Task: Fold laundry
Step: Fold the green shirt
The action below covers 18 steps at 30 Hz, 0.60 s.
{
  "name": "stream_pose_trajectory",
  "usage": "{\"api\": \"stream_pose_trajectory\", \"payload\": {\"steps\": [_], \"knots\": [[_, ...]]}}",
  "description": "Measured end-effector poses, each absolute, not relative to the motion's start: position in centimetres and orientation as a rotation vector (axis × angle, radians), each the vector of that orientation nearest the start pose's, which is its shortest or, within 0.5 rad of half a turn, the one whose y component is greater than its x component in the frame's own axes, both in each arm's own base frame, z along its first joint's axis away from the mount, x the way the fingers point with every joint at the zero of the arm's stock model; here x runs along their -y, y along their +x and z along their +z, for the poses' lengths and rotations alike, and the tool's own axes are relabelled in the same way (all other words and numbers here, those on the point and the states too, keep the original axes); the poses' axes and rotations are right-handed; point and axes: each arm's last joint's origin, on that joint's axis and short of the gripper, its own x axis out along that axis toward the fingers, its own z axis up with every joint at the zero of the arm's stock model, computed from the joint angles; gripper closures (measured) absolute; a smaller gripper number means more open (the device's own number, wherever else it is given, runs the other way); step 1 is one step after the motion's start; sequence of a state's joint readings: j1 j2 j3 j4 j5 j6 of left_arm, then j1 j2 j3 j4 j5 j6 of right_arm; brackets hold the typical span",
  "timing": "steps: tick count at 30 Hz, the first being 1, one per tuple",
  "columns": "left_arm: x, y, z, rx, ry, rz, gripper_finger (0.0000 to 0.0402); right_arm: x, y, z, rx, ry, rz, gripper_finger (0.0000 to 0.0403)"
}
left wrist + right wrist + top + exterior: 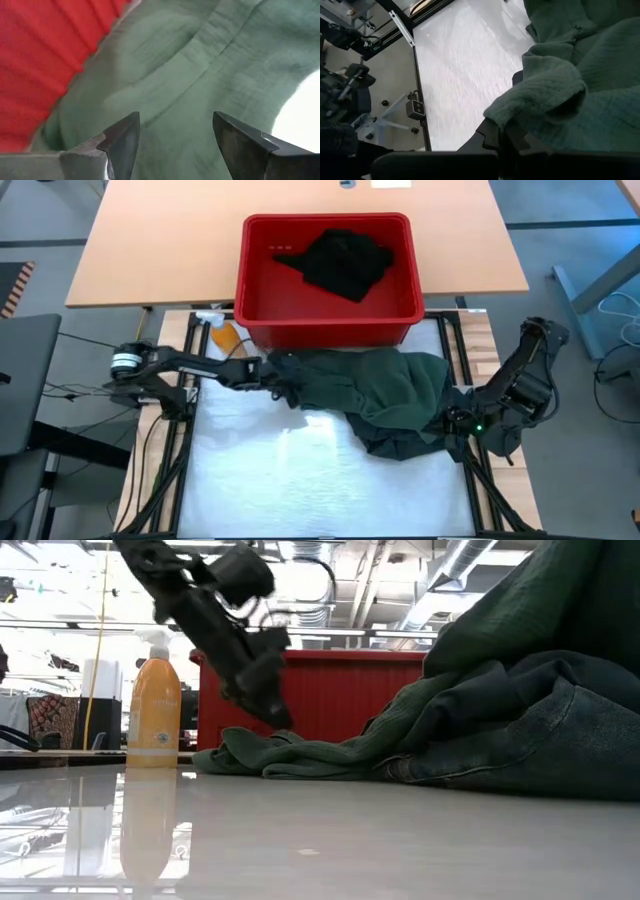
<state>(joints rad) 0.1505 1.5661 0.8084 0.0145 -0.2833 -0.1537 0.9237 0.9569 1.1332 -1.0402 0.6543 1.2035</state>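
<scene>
The green garment [385, 395] lies crumpled on the white work surface [270, 480], just in front of the red plastic basket [330, 320], at roughly the 1 o'clock sector of the surface as seen from above. A second, black garment [340, 262] is left inside the basket, at 12 o'clock, not yet taken out.

The left gripper [283, 380] is positioned at the garment's 9 o'clock edge, close to the basket wall. In the left wrist view its two fingers [122, 142] are spread apart, with green cloth [200, 75] visible in the gap and beyond it; nothing is clamped. The jaws are therefore released over the fabric edge. In the low view this arm [250, 665] is seen angled down onto the thin trailing hem [270, 755], which rests flat on the surface.

The right gripper [455, 422] is located at the garment's 4 o'clock corner. Its fingers are clenched on a fold of thick green cloth [545, 95], which bulges out above the closed jaws. This grip is judged to anchor one side while the opposite side is repositioned, so that the garment can be spread before folding.

An orange bottle [154, 710] stands beside the basket at 10 o'clock, clear of the cloth.
</scene>
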Motion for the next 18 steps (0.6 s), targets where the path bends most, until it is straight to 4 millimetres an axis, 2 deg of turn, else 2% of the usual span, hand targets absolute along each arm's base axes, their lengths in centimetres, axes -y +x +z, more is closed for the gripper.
{"api": "stream_pose_trajectory", "payload": {"steps": [3,6,12,15,18], "knots": [[-6.7,31.8,17.0,-0.764,-0.048,0.573,0.0161,-11.5,10.9,35.2,-0.643,0.547,-0.137,0.0387],[-7.7,32.8,16.5,-0.813,-0.074,0.625,0.0161,-11.7,10.9,35.3,-0.638,0.556,-0.125,0.0387],[-7.7,34.4,15.7,-0.886,-0.140,0.447,0.0168,-12.1,10.7,35.3,-0.643,0.558,-0.096,0.0387],[-7.3,34.3,15.7,-0.917,-0.148,0.437,0.0206,-12.4,10.6,35.2,-0.651,0.554,-0.090,0.0387],[-6.6,34.1,16.1,-0.929,-0.153,0.438,0.0286,-12.5,10.6,35.2,-0.655,0.547,-0.087,0.0387]]}}
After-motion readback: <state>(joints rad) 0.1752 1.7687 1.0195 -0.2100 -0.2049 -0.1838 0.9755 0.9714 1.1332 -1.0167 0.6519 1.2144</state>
